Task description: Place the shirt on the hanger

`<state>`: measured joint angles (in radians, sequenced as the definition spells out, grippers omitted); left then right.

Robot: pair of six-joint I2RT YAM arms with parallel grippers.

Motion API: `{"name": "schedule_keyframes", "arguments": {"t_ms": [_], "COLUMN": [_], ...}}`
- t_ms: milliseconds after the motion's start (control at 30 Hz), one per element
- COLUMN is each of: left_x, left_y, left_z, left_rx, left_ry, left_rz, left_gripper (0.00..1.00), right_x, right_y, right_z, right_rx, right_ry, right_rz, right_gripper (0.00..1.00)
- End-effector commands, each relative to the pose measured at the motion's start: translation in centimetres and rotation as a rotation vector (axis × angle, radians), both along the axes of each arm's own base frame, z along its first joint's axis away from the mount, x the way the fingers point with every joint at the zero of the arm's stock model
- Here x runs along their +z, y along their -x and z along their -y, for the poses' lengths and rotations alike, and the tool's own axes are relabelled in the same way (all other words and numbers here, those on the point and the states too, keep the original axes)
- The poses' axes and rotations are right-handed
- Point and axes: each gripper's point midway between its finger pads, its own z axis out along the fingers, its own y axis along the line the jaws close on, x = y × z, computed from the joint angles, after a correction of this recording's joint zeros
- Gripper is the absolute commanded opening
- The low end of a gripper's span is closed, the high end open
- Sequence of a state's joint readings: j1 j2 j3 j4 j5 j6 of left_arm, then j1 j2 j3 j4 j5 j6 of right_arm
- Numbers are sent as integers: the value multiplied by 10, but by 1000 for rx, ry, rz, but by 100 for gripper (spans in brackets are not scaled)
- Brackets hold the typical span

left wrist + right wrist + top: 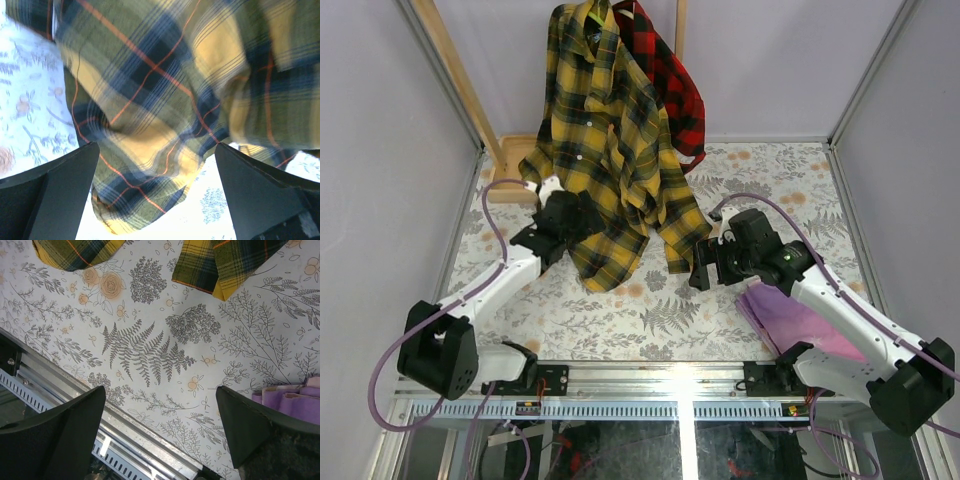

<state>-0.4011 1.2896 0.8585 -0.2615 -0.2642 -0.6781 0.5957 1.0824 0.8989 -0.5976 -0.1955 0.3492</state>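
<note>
Shirt (605, 130) hangs at the table's (620, 320) far edge, overlapping a red-and-black shirt (672, 80); its tails drape onto the floral cover. Only the top view shows the wooden rack (455, 75) by the far left corner. Left gripper (156, 150): fingers spread wide, blurred plaid hem just ahead, contact cannot be told. Right gripper (161, 390): fingers apart, holding nothing, over bare cover near the near edge. Purple cloth (295, 397) lies beside it.
</note>
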Motion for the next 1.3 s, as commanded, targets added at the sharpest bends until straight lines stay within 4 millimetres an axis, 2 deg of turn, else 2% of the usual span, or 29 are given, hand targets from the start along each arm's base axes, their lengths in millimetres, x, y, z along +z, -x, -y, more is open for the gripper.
{"name": "schedule_keyframes", "arguments": {"t_ms": [0, 133, 333, 567, 633, 700, 767, 867, 933, 967, 1000, 1133, 1267], "left_x": [-34, -57, -62, -71, -79, -90, -94, -89, -84, -82, -80, -67, -39], "left_y": [7, 0, -28, -66, -73, -80, -85, -91, -95, -97, -99, -117, -147], "left_z": [-5, -4, 3, -8, -15, -22, -29, -44, -59, -68, -78, -114, -133], "left_rx": [120, 140, 137, 184, 201, 204, 201, 207, 230, 246, 266, 322, 330], "left_ry": [-45, -78, -88, -88, -77, -66, -70, -101, -117, -117, -111, -52, -55], "left_rz": [-48, -71, 3, 39, 32, 14, 7, 14, 20, 19, 15, 28, 83], "left_gripper": [100, 100, 100, 100, 99, 90, 72, 48, 25, 6, 0, 0, 0], "right_x": [9, 9, 7, 9, 10, 10, 11, 12, 12, 12, 11, 12, 12], "right_y": [-2, -2, -2, 1, 2, 3, 3, 4, 4, 4, 5, 5, 6], "right_z": [-10, -10, -11, -10, -9, -8, -7, -6, -5, -6, -6, -6, -4], "right_rx": [19, 19, 16, 13, 9, 4, 1, -2, -6, -6, -5, -7, -10], "right_ry": [-48, -46, -48, -53, -52, -52, -52, -52, -52, -52, -54, -55, -50], "right_rz": [7, 4, -8, -13, -13, -12, -10, -9, -9, -9, -11, -13, -14], "right_gripper": [100, 99, 99, 99, 100, 99, 99, 99, 99, 99, 100, 100, 99]}}
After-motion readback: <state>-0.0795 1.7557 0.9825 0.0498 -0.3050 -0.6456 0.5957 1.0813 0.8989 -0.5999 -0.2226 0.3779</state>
